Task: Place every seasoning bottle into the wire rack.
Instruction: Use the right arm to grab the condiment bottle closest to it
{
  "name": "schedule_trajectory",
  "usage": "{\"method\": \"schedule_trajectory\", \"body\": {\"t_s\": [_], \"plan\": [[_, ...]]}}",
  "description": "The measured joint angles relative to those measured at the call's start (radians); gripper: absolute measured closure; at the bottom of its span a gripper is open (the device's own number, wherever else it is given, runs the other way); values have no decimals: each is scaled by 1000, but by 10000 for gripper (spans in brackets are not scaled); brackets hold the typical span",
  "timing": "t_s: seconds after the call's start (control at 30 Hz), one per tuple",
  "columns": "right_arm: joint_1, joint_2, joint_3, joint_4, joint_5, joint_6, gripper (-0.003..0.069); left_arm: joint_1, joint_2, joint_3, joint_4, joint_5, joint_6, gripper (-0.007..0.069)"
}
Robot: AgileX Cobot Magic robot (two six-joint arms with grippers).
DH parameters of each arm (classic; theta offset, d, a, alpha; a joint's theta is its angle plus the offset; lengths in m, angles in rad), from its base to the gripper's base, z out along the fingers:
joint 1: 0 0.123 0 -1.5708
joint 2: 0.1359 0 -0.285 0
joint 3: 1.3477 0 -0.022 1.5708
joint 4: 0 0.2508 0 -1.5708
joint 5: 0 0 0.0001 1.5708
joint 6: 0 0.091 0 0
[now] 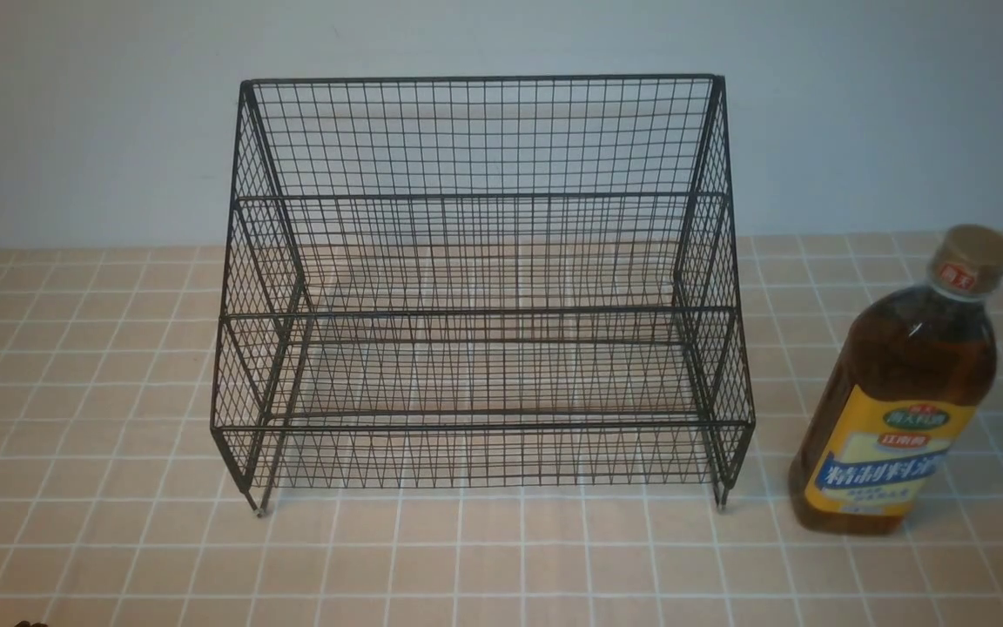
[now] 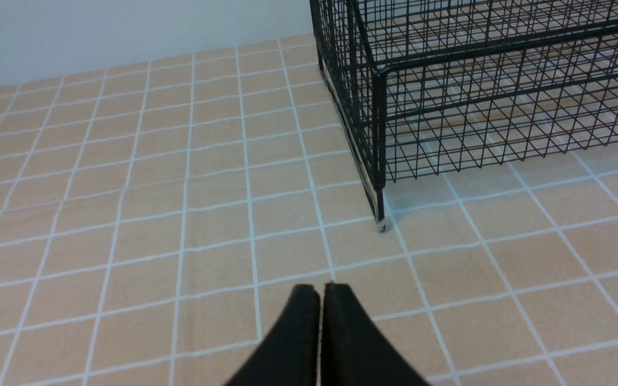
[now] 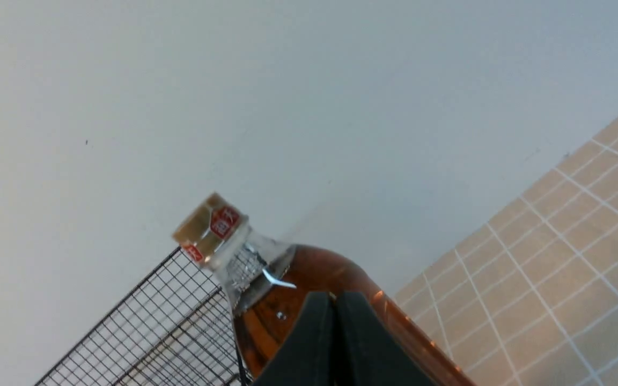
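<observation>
A seasoning bottle [image 1: 902, 383] of amber-brown liquid, with a tan cap and yellow label, stands upright on the tiled cloth just right of the wire rack [image 1: 480, 287]. The black two-tier rack holds nothing. Neither gripper shows in the front view. In the right wrist view my right gripper [image 3: 335, 295] is shut and holds nothing, its black fingers pointing at the bottle [image 3: 309, 289] close in front; whether they touch it I cannot tell. In the left wrist view my left gripper [image 2: 319, 289] is shut and bare, well above the cloth, short of the rack's near left foot [image 2: 380, 222].
The tan tablecloth [image 1: 118, 392] with its white grid covers the table up to a plain pale wall [image 1: 75, 131] behind the rack. The rack's short feet [image 1: 259, 509] rest on the cloth.
</observation>
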Motion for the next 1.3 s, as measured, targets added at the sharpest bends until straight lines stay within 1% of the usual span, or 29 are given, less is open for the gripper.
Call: {"method": "schedule_trajectory", "body": {"t_s": [0.1,0.2,0.3,0.37,0.43,0.53,0.63,0.7,0.83,0.93,0.97,1.03,1.07,1.13,1.2,1.3], "plan": [[0,0,0,34,-38,0,673,0,0,0,0,0,0,634],[0,0,0,37,-52,-6,673,0,0,0,0,0,0,634],[0,6,-56,-5,12,-52,673,0,0,0,0,0,0,634],[0,70,-156,-85,114,-134,673,0,0,0,0,0,0,634],[0,139,-228,-136,183,-195,673,0,0,0,0,0,0,634],[0,305,-366,-216,310,-317,673,0,0,0,0,0,0,634],[0,483,-481,-236,400,-417,673,0,0,0,0,0,0,634],[0,570,-530,-230,428,-446,672,0,0,0,0,0,0,634],[0,742,-656,-193,486,-535,636,0,0,0,0,0,0,634],[0,816,-722,-168,512,-601,562,0,0,0,0,0,0,634],[0,841,-738,-158,514,-619,526,0,0,0,0,0,0,634],[0,872,-763,-142,509,-645,437,0,0,0,0,0,0,634],[0,889,-769,-136,495,-652,377,0,0,0,-1,0,0,634],[0,910,-771,-119,472,-655,296,0,0,0,-1,0,0,634],[2,937,-773,-83,448,-656,192,0,0,0,-1,0,0,634],[18,973,-779,-44,429,-665,93,0,0,0,-1,0,0,634]]}}
